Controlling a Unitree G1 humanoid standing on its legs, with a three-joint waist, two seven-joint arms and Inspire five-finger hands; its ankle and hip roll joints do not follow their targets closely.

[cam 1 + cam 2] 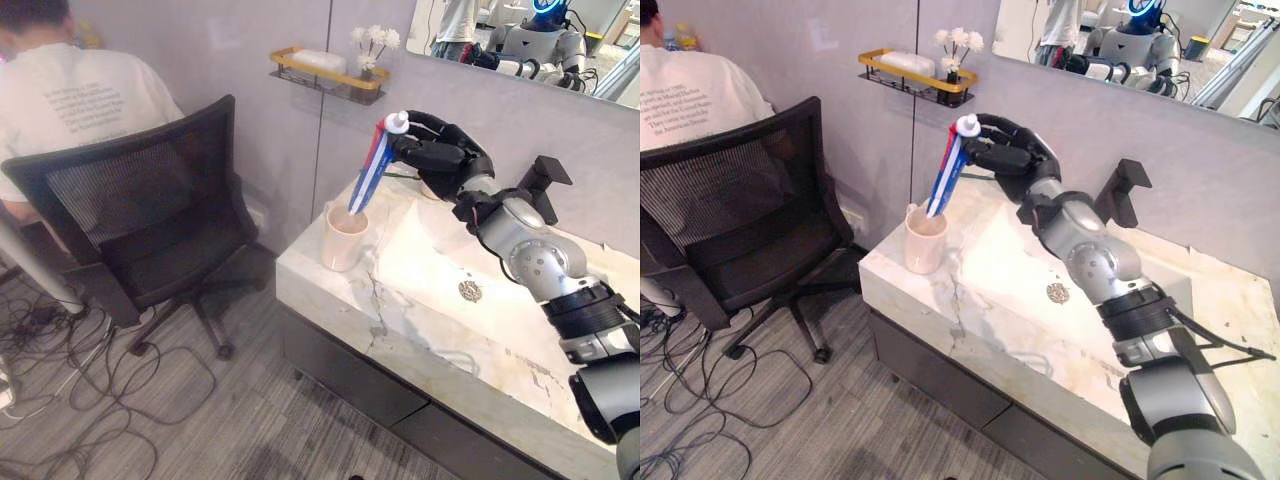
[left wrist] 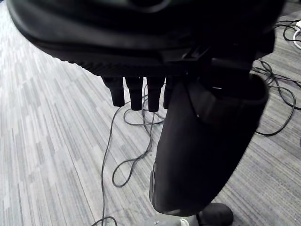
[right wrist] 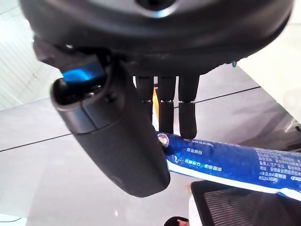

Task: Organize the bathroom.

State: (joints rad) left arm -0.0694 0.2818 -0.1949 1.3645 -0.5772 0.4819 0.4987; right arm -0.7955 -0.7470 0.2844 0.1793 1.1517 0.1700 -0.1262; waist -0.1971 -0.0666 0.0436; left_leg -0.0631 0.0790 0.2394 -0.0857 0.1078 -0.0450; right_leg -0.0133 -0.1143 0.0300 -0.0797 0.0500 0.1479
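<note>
Task progress: the blue, red and white toothpaste tube has its flat lower end inside the cream ceramic cup; its white cap end is not yet released, so placement is judged nearly complete.
Remaining: letting go of the tube and drawing the hand clear; any further tidying of the marble table cannot be judged.
Right hand state: the right hand has fingers and thumb curled round the tube's cap end.
Right hand pose: arm stretched forward over the sink basin, hand held above and just beside the cup, tube slanting down from the fingers to the cup.
Tube location: below the hand, leaning, tip in the cup.
Left hand: the left hand hangs over the floor, fingers relaxed, holding nothing.
</note>
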